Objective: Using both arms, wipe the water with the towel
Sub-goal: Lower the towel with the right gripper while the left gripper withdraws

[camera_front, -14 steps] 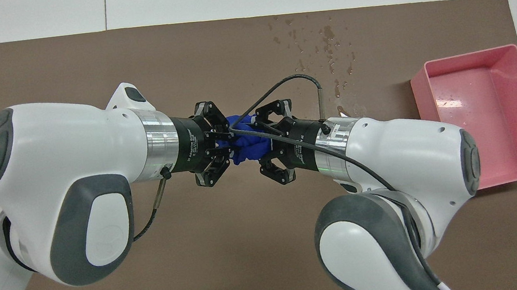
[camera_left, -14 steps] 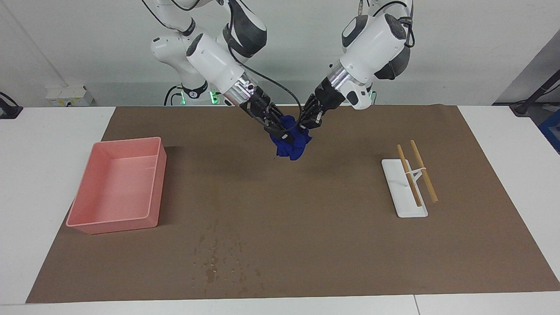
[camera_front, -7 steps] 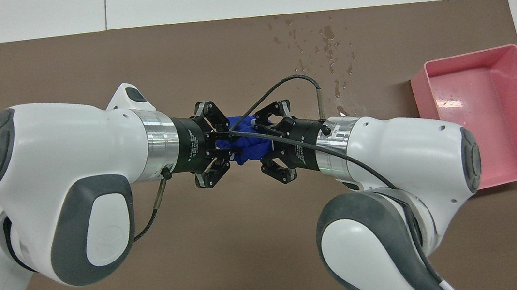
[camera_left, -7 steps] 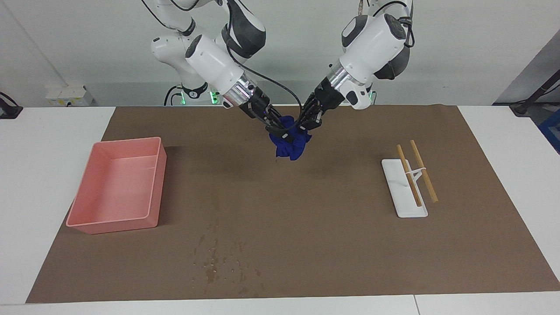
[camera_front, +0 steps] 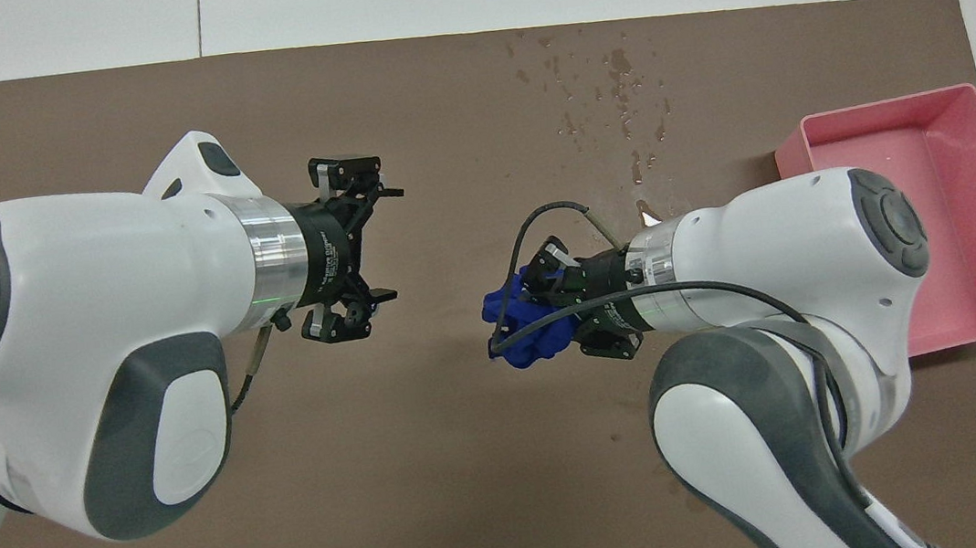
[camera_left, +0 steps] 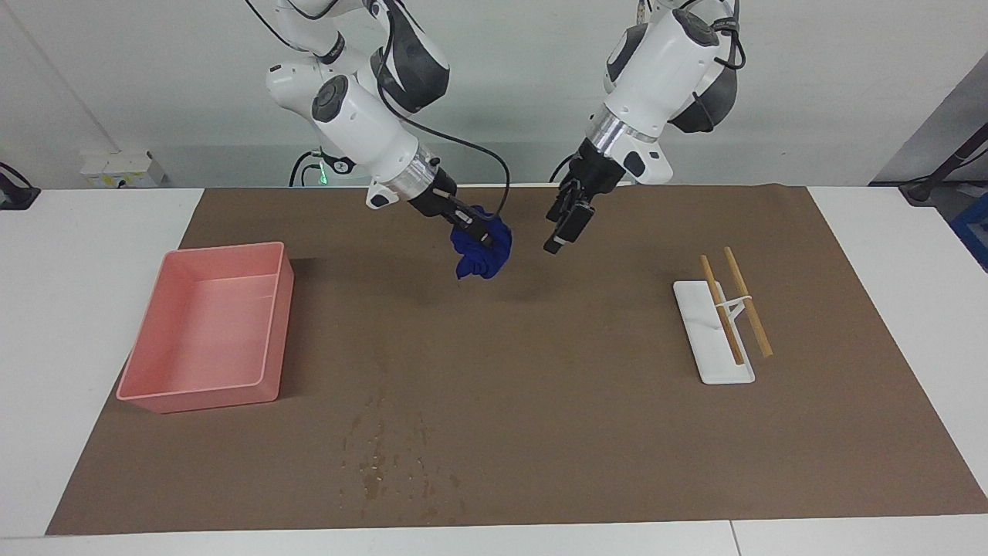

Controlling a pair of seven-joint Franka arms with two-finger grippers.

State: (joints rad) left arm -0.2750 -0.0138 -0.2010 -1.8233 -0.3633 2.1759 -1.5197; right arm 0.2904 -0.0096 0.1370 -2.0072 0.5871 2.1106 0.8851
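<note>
The blue towel [camera_left: 482, 251] hangs as a wrinkled bundle from my right gripper [camera_left: 472, 230], which is shut on it in the air over the brown mat [camera_left: 579, 425]. In the overhead view the towel [camera_front: 517, 330] sits at the tip of the right gripper [camera_front: 537, 305]. My left gripper [camera_left: 567, 224] is open and empty, apart from the towel, also over the mat; it shows in the overhead view [camera_front: 379, 245] too. The water [camera_left: 386, 455] is scattered dark spots on the mat, farther from the robots than both grippers; it also shows in the overhead view [camera_front: 615, 94].
A pink tray [camera_left: 154, 401] stands on the mat toward the right arm's end, also in the overhead view [camera_front: 891, 101]. A white rack [camera_left: 714, 363] with two wooden bars [camera_left: 745, 309] lies toward the left arm's end.
Both grippers held the towel together. The left gripper has let go, opened and drawn back. The right gripper has carried the towel a little toward its own end.
</note>
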